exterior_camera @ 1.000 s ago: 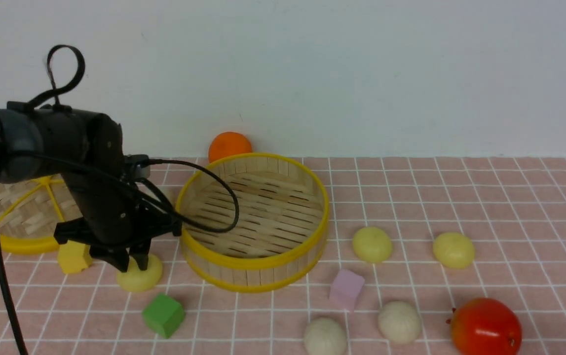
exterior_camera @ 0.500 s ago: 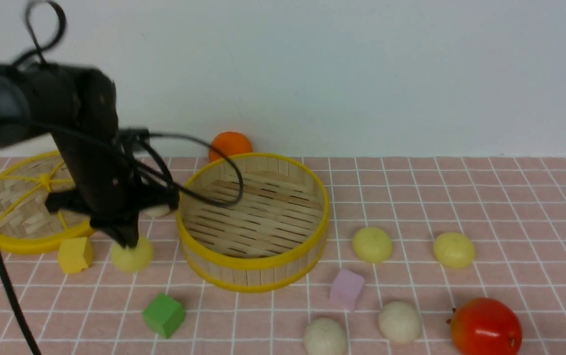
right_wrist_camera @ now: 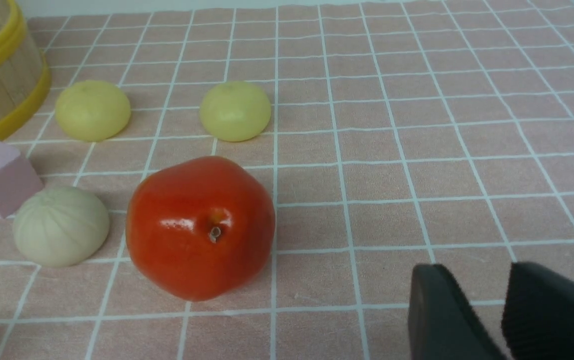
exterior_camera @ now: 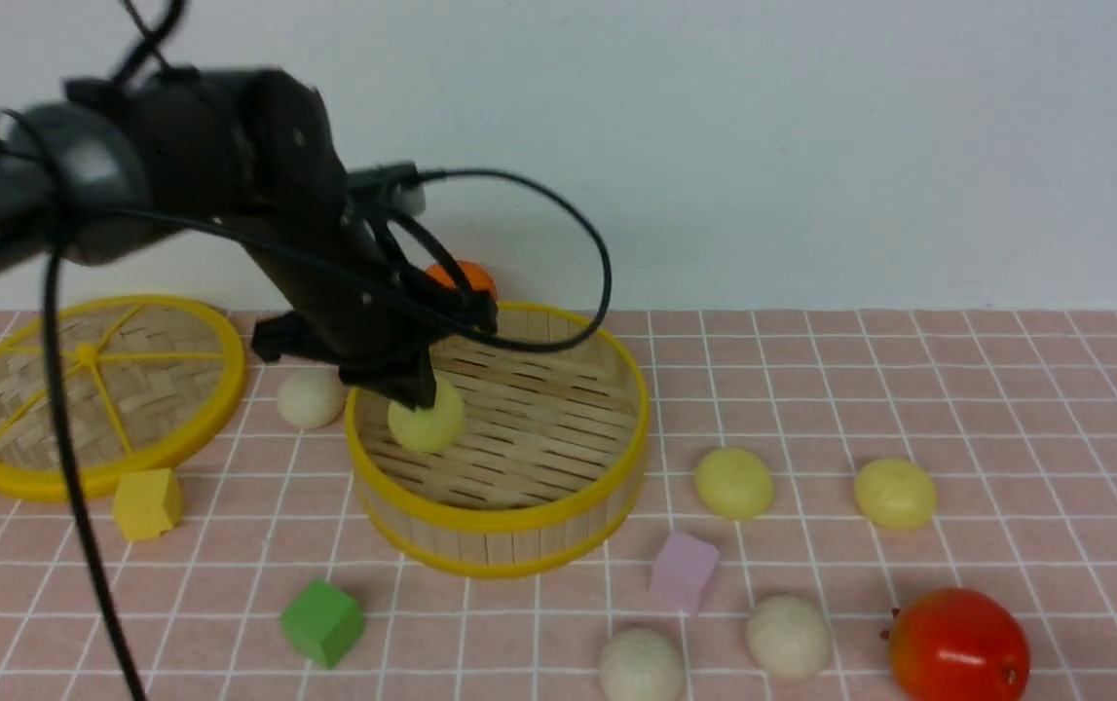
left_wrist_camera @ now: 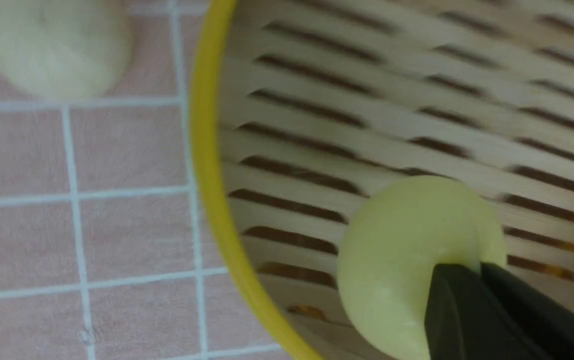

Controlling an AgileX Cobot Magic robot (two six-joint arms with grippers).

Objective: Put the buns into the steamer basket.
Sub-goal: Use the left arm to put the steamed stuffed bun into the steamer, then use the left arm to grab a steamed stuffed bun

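I am holding one pale yellow bun (exterior_camera: 427, 425) in the left claw (exterior_camera: 414, 394), which is clenched on the bun's upper side. I am hanging it inside the steamer basket (exterior_camera: 500, 516), just beside the wall on my left and over the slatted floor; I cannot tell whether it is touching the slats. To do this step well, I judge that I should be carrying the bun away from the yellow rim toward the far side of the floor, leaving room for the others. I should then be lowering it until it rests and only then releasing, so that it does not roll, and afterwards rising straight up clear of the rim. The right claw (right_wrist_camera: 502, 310) is showing only in its own wrist view, partly open and grasping nothing. Counting the buns, I am finding six:

- **Pale yellow:** three, namely the held one and two on the tabletop (exterior_camera: 1006, 409) to the basket's right (exterior_camera: 733, 482) (exterior_camera: 895, 494).
- **Off-white:** three, one between the lid (exterior_camera: 32, 484) and the basket (exterior_camera: 310, 397), and two near the front edge (exterior_camera: 642, 664) (exterior_camera: 788, 635).

Around them I am counting three cubes, yellow (exterior_camera: 146, 503), green (exterior_camera: 322, 622) and lilac (exterior_camera: 683, 571), plus one orange fruit (exterior_camera: 470, 277) and one red fruit (exterior_camera: 957, 645).
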